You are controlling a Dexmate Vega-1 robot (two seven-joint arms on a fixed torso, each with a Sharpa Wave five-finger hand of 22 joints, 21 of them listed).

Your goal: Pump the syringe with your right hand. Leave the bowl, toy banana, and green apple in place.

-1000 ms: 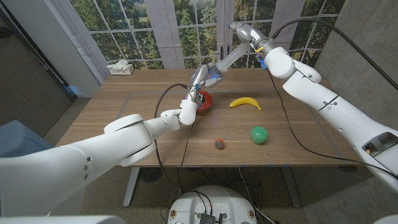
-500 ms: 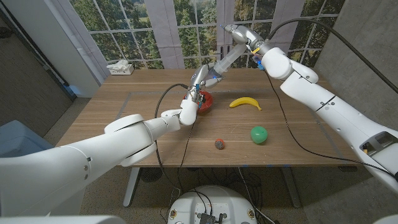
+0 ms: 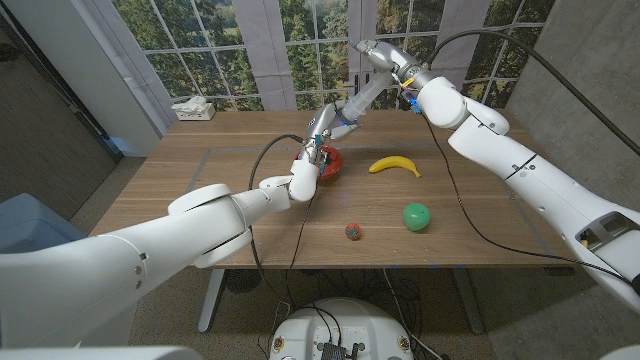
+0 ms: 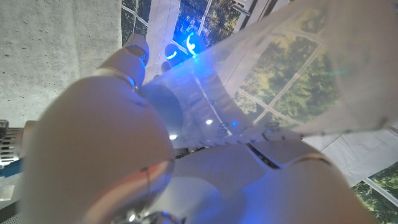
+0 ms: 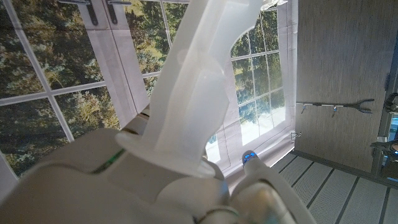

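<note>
Syringe [image 3: 352,103] held slantwise above the worktop's [image 3: 200,190] far side: left hand [image 3: 318,135] grasps the barrel's lower end over the bowl [image 3: 330,165], right hand [image 3: 378,55] grips the plunger end. Banana [image 3: 394,164] and apple [image 3: 416,216] lie on the worktop, apart from both hands.

Both arms are glossy white rounded shells with grey joint rings. Black cables run along the left arm [image 3: 180,235] and right arm [image 3: 520,165], whose wrist carries blue and yellow fittings.
</note>
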